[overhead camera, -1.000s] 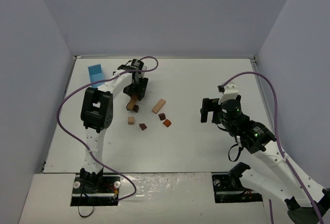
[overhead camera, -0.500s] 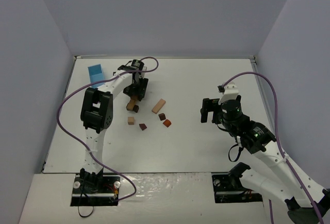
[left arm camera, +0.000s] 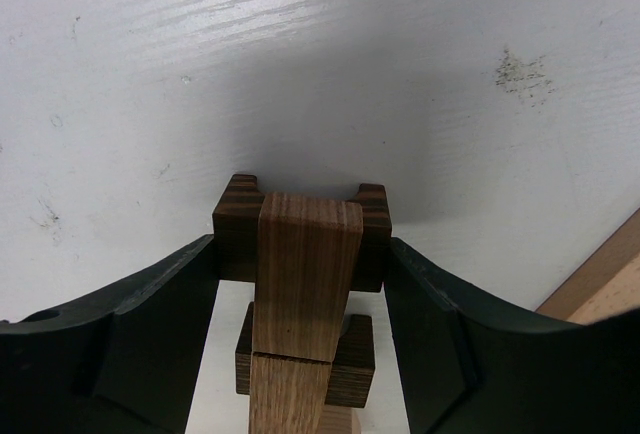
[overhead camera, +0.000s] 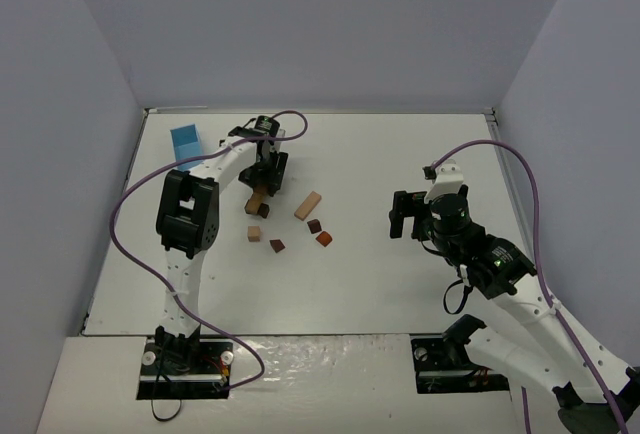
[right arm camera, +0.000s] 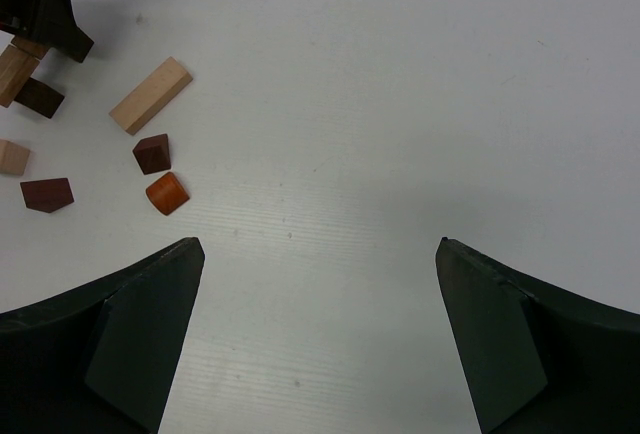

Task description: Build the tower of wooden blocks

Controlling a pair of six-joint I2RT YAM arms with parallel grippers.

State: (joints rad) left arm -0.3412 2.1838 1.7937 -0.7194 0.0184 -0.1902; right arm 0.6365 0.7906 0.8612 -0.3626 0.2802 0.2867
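Tower's barely started tbh. Left of centre in the overhead view, the tower (overhead camera: 258,200) is only a few pieces: a striped bar (left arm camera: 305,274) sitting in a dark notched block (left arm camera: 372,224), another dark piece lower in the wrist frame. The left end effector (left arm camera: 301,249) hugs that notched block on both sides — clenched or let go, can't tell. Five loose wood blocks (overhead camera: 308,205) wait on the bench (overhead camera: 400,154) further right. Right end effector (right arm camera: 320,244) — spread wide, empty. The stack's base is cut off, so no layer count.

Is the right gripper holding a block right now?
No, the right gripper stands wide open with nothing between its jaws.
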